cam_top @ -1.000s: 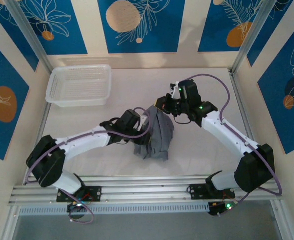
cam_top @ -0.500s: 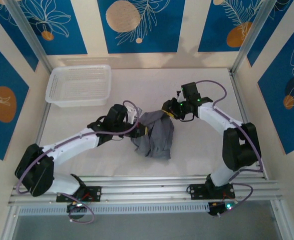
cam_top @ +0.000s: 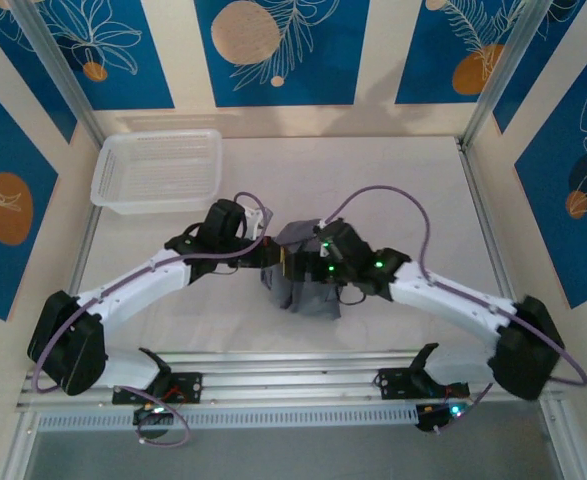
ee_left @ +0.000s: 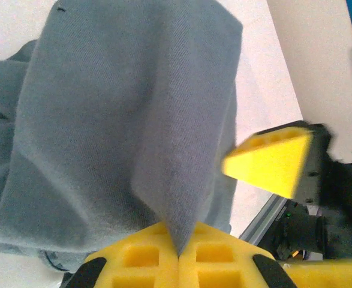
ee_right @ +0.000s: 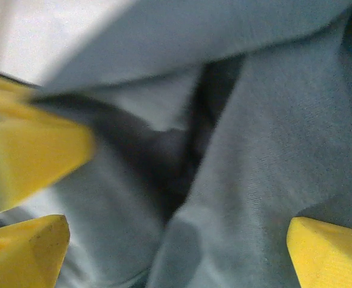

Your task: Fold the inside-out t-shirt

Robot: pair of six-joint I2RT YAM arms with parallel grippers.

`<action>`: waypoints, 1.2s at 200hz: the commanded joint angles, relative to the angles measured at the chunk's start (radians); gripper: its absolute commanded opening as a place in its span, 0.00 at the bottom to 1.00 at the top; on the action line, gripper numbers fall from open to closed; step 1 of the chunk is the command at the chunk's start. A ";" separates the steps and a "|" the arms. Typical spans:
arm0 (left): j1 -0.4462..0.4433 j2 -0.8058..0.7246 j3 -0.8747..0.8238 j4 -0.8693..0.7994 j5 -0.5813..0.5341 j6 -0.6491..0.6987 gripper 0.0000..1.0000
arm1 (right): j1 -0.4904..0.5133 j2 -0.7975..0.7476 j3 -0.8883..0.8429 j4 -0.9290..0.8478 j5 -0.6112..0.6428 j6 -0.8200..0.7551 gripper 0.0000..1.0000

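Grey t-shirt (cam_top: 308, 290) lies bunched at the middle of the bench (cam_top: 423, 190), between the two arms.
The left fingers (ee_left: 143, 258) are pressed together, pinching a raised fold of the cloth. The right fingers (ee_right: 29, 246) are spread wide, close over the crumpled heap.

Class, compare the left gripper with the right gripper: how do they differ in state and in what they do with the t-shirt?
The left gripper is shut; the right gripper stands wide open. The left gripper pinches a raised fold of the t-shirt; the right gripper holds nothing, with cloth lying between its spread jaws. Both are yellow-tipped and meet at the t-shirt.
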 commanded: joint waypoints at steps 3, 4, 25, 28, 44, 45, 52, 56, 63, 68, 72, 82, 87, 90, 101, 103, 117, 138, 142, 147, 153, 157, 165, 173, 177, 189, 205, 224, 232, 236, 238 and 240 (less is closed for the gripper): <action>0.012 -0.041 0.038 -0.042 -0.022 0.027 0.00 | 0.019 0.119 0.114 -0.149 0.368 0.088 0.94; 0.012 -0.043 0.038 -0.043 -0.024 0.027 0.00 | 0.020 0.123 0.116 -0.151 0.375 0.088 0.94; 0.018 -0.068 0.036 -0.069 -0.049 0.037 0.00 | -0.003 0.175 0.146 -0.131 0.358 0.057 0.76; 0.019 -0.070 0.036 -0.077 -0.054 0.039 0.00 | -0.008 0.178 0.146 -0.123 0.343 0.051 0.69; 0.036 -0.079 0.031 -0.118 -0.093 0.044 0.00 | -0.031 0.160 0.131 -0.086 0.235 0.012 0.25; 0.038 -0.078 0.030 -0.120 -0.096 0.044 0.00 | -0.032 0.158 0.130 -0.083 0.227 0.009 0.22; 0.052 -0.080 0.021 -0.137 -0.116 0.041 0.00 | -0.042 0.133 0.110 -0.062 0.175 -0.005 0.07; 0.062 -0.080 0.013 -0.143 -0.127 0.039 0.00 | -0.049 0.115 0.095 -0.046 0.141 -0.011 0.00; 0.082 -0.080 -0.006 -0.148 -0.150 0.035 0.00 | -0.067 0.073 0.059 -0.005 0.061 -0.025 0.00; 0.096 -0.076 -0.024 -0.150 -0.169 0.034 0.00 | -0.086 0.034 0.027 0.039 -0.022 -0.037 0.00; 0.108 -0.069 -0.038 -0.148 -0.184 0.036 0.00 | -0.100 0.000 -0.008 0.087 -0.093 -0.047 0.00; 0.143 -0.035 -0.077 -0.137 -0.209 0.045 0.00 | -0.147 -0.096 -0.109 0.248 -0.289 -0.051 0.00; 0.158 -0.013 -0.096 -0.126 -0.216 0.050 0.00 | -0.176 -0.136 -0.164 0.335 -0.383 -0.033 0.00; 0.167 0.001 -0.108 -0.119 -0.215 0.051 0.00 | -0.191 -0.168 -0.194 0.389 -0.439 -0.020 0.00; 0.191 0.053 -0.149 -0.069 -0.184 0.045 0.00 | -0.250 -0.262 -0.285 0.555 -0.581 0.046 0.00; 0.192 0.062 -0.155 -0.059 -0.178 0.042 0.00 | -0.260 -0.274 -0.299 0.574 -0.597 0.055 0.00; 0.193 0.100 -0.192 0.001 -0.132 0.022 0.00 | -0.311 -0.339 -0.332 0.628 -0.695 0.084 0.00; 0.193 0.071 -0.205 0.025 -0.107 0.013 0.13 | -0.344 -0.366 -0.330 0.630 -0.789 0.076 0.00; 0.193 0.055 -0.202 0.018 -0.110 0.020 0.20 | -0.349 -0.366 -0.329 0.632 -0.799 0.076 0.00; 0.193 0.030 -0.195 0.002 -0.119 0.034 0.29 | -0.353 -0.365 -0.327 0.633 -0.805 0.076 0.00; 0.193 -0.005 -0.183 -0.022 -0.136 0.057 0.38 | -0.357 -0.363 -0.324 0.629 -0.803 0.077 0.00; 0.193 -0.031 -0.175 -0.038 -0.148 0.075 0.43 | -0.359 -0.362 -0.320 0.623 -0.798 0.076 0.00; 0.192 -0.087 -0.160 -0.057 -0.158 0.115 0.50 | -0.360 -0.354 -0.308 0.603 -0.790 0.066 0.00; 0.184 -0.143 -0.149 -0.059 -0.153 0.157 0.55 | -0.360 -0.345 -0.295 0.580 -0.780 0.055 0.00; 0.174 -0.170 -0.143 -0.057 -0.149 0.180 0.56 | -0.361 -0.340 -0.286 0.566 -0.773 0.048 0.00; 0.107 -0.236 -0.119 -0.059 -0.163 0.270 0.59 | -0.362 -0.325 -0.271 0.535 -0.757 0.032 0.00; -0.021 -0.275 -0.084 -0.054 -0.209 0.384 0.60 | -0.365 -0.304 -0.254 0.521 -0.752 0.029 0.00; -0.103 -0.245 -0.030 -0.028 -0.178 0.433 0.60 | -0.362 -0.285 -0.236 0.514 -0.763 0.030 0.00; -0.121 -0.211 -0.002 -0.024 -0.168 0.444 0.60 | -0.361 -0.283 -0.233 0.514 -0.763 0.031 0.00; -0.129 -0.192 0.011 -0.024 -0.168 0.451 0.60 | -0.359 -0.283 -0.231 0.514 -0.761 0.032 0.00; -0.133 -0.182 0.018 -0.025 -0.170 0.455 0.60 | -0.359 -0.283 -0.231 0.514 -0.760 0.032 0.00; -0.137 -0.173 0.025 -0.026 -0.173 0.458 0.60 | -0.358 -0.284 -0.231 0.513 -0.761 0.033 0.00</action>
